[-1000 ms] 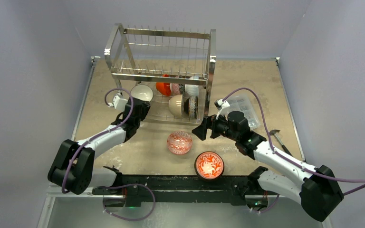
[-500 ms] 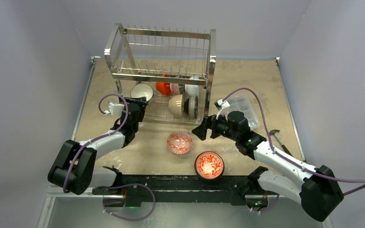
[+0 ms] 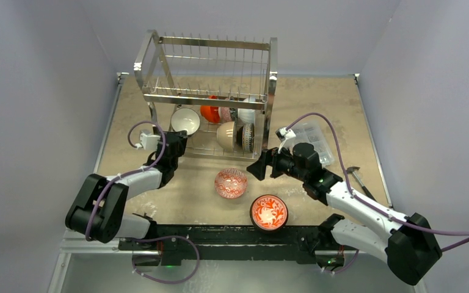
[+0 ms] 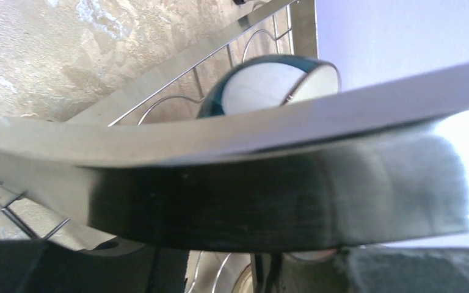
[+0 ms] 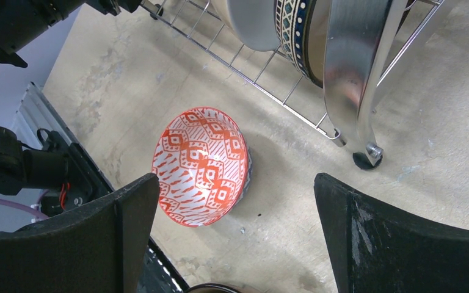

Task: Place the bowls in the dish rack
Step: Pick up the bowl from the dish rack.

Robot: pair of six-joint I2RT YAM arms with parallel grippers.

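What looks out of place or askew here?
Nothing looks spilled or broken. Two bowls sit on the table outside the dish rack: a red-and-white patterned bowl and an orange floral bowl. A small dark tool lies near the table's right edge.

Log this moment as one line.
rack: several bowls on lower shelf | table: patterned red bowl, floral red bowl | left fingers: at rack, grip unclear | right fingers: open, aimed at patterned red bowl

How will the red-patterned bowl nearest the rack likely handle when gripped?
The red-patterned bowl looks like glazed ceramic: probably rigid, slippery and chippable. Its rounded wall narrows toward the base, so a push on the rim might tip it.
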